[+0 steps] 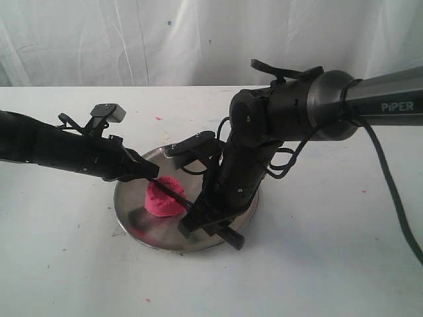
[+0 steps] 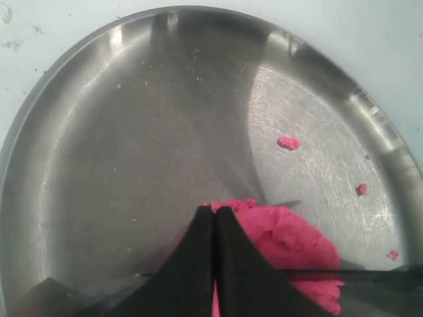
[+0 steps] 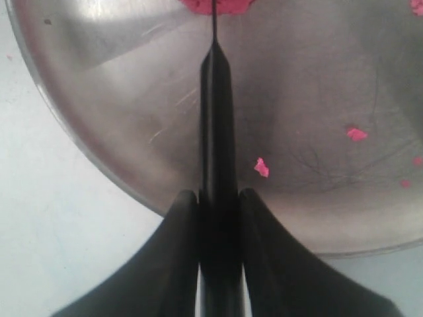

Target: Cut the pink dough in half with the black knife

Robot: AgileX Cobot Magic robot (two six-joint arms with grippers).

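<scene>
Right fingers [image 3: 180,251] clamp black knife [image 3: 217,132] handle, blade pointing straight ahead, edge across pink dough [image 1: 160,203] on steel plate [image 1: 142,230]. Left fingers [image 2: 192,264] pressed together, tips at dough; contact unclear. Next: press blade down.

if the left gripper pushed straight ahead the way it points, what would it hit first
The pink dough. The left gripper is shut, its tips right at the mound on the steel plate, perhaps touching already; depth is unclear.
</scene>
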